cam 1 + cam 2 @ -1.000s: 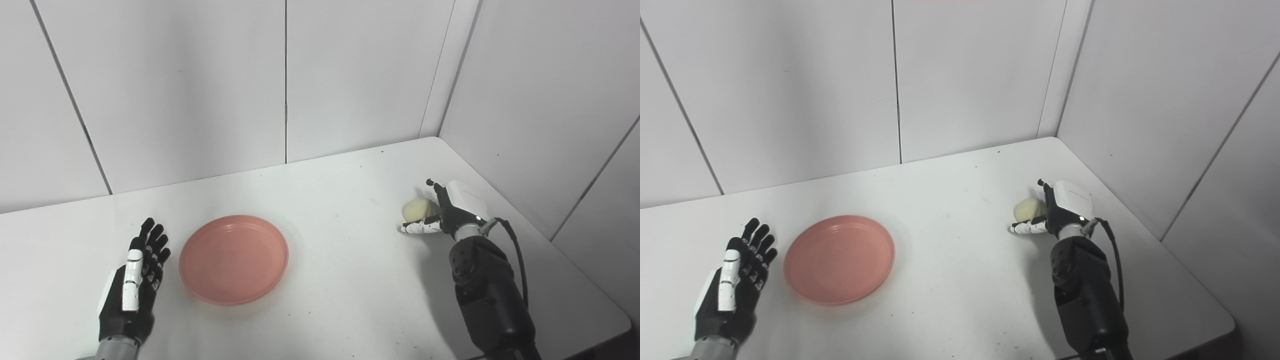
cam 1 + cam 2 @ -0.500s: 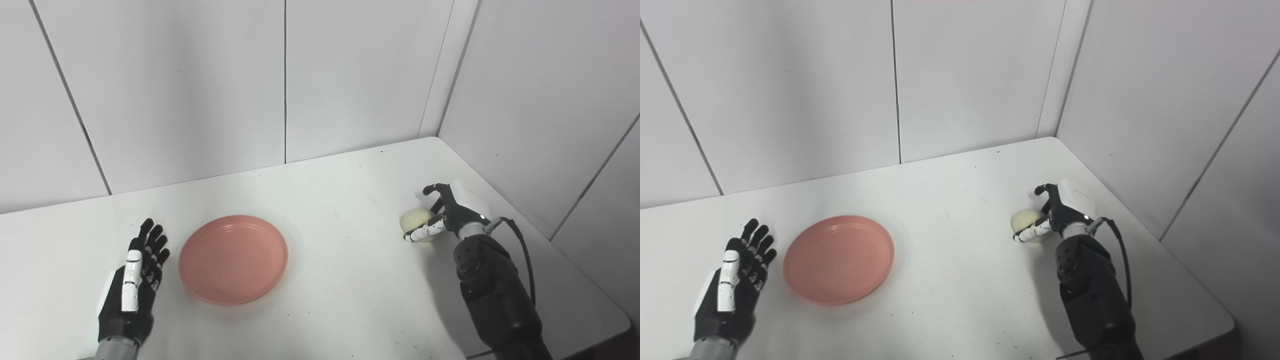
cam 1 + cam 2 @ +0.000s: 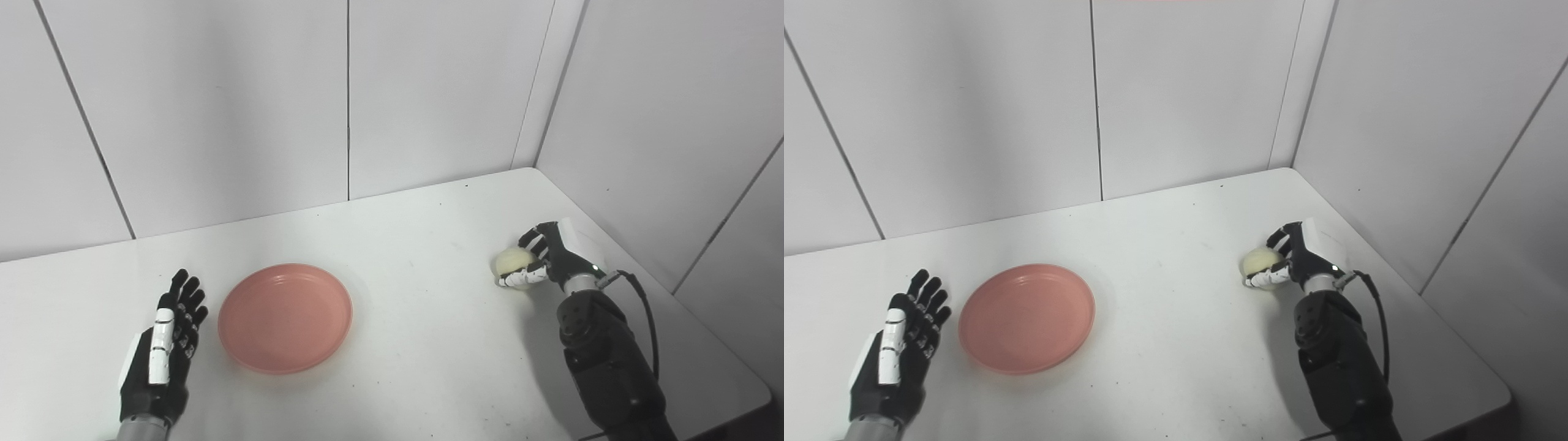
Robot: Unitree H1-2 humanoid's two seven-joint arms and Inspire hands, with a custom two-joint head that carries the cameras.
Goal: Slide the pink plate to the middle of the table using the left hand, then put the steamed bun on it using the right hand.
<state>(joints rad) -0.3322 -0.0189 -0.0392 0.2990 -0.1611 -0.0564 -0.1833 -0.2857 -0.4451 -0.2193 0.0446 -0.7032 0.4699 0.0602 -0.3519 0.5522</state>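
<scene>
The pink plate [image 3: 285,317] lies flat on the white table [image 3: 422,343], at about its middle. My left hand [image 3: 160,349] rests open just left of the plate, palm toward it, fingers apart and not touching the rim. At the right side, my right hand [image 3: 548,257] is shut on the pale steamed bun [image 3: 512,261], fingers curled over its top and thumb under it. The bun [image 3: 1260,260] looks slightly raised off the table; its right side is hidden by the hand.
White wall panels close the table at the back and right, meeting at the far right corner [image 3: 534,168]. The table's right edge [image 3: 704,318] runs close beside my right forearm [image 3: 603,361]. A black cable [image 3: 643,306] loops off the right wrist.
The fingers of my right hand have curled down around the bun and gripped it, where a second ago they stood open beside it. The left hand and plate have not moved.
</scene>
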